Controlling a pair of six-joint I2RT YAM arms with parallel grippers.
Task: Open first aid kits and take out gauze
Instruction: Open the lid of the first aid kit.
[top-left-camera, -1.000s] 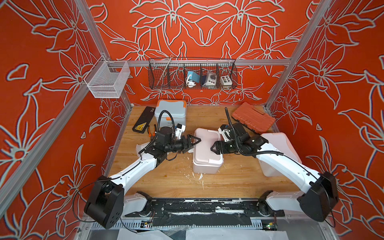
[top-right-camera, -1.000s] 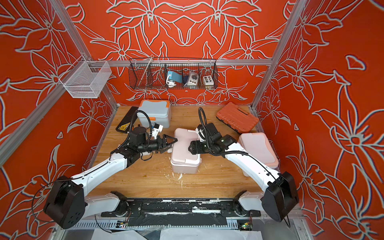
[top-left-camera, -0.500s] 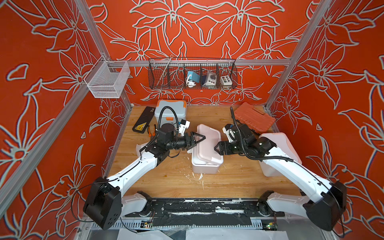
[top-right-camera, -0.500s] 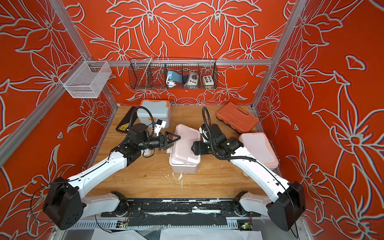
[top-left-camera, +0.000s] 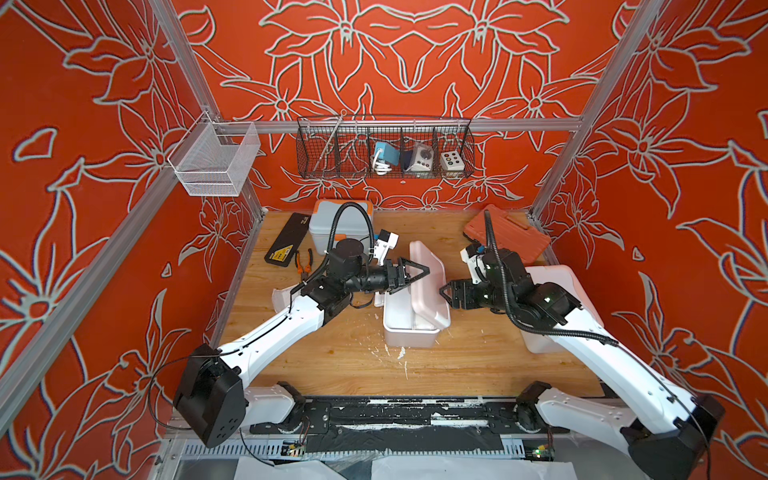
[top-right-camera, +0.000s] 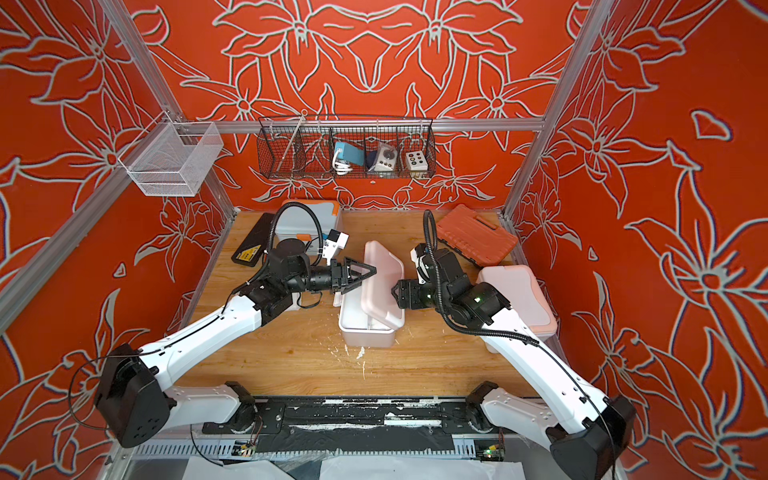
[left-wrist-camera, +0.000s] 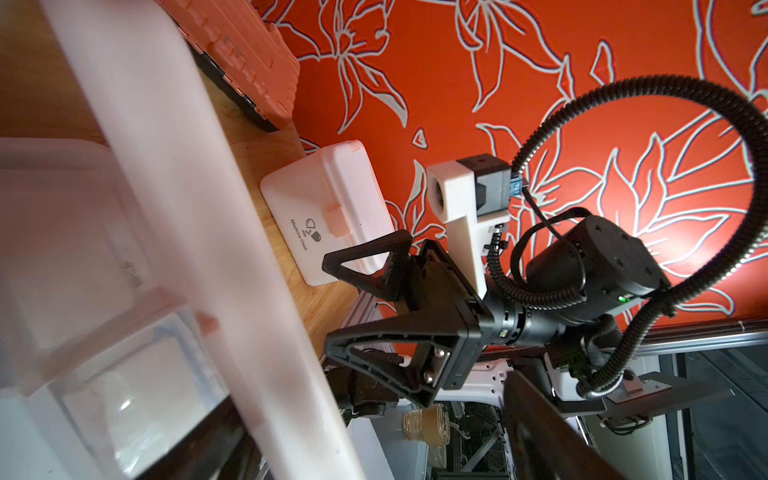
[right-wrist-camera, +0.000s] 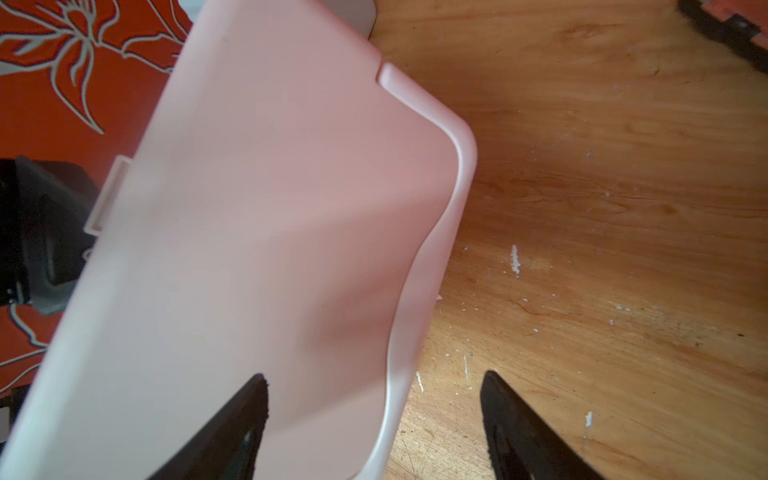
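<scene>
**Fig.** Bimanual cell, top and wrist views.

**Surface and room, near to far.** At 6 o'clock a black base rail (top-left-camera: 395, 415) carries both white arms. Beyond it lies the wooden worktop (top-left-camera: 332, 357), honey-coloured and scuffed, w/ white flecks (top-left-camera: 400, 353) just on the 6 o'clock side of centre. At 10–11 o'clock is a flat black case (top-left-camera: 286, 245) w/ yellow label, and pliers (top-left-camera: 303, 266) lie just beside it. At 1 o'clock sits a ribbed orange-red tool case (top-left-camera: 511, 237). The walls (top-left-camera: 415, 62) are orange-red w/ pale outlined flowers, framed by aluminium posts. A black wire basket (top-left-camera: 386, 153) hangs on the back rail at 12 o'clock, holding small devices. A white mesh basket (top-left-camera: 212, 166) hangs toward 10 o'clock.

**Task items, near to far.**
- **Pale pink kit** (top-left-camera: 409, 330): at centre, long axis 6–12, open. Its lid (top-left-camera: 430, 286) is raised steeply along the 3 o'clock side. The lid is smooth w/ rounded corners and has a latch tab (right-wrist-camera: 108, 195) on the free edge.
- **Gauze** (left-wrist-camera: 124, 399): inside the box in the left wrist view, glossy, clear-wrapped and white. It is too blurred to count packets.
- **L hand** (top-left-camera: 415, 276): comes in from 9 o'clock, fingers spread, at the lid's free edge. Contact cannot be told.
- **R hand** (top-left-camera: 444, 292): comes in from 3 o'clock, fingers spread, just beside the lid's outer face. It is gripping nothing.
- **White/peach kit** (top-left-camera: 557, 282): at 3 o'clock, shut, partly under the R arm. The left wrist view shows a "Medicine Chest" logo.
- **Blue-grey kit** (top-left-camera: 324, 226): at 11 o'clock by the back wall, orange trim, shut.
</scene>
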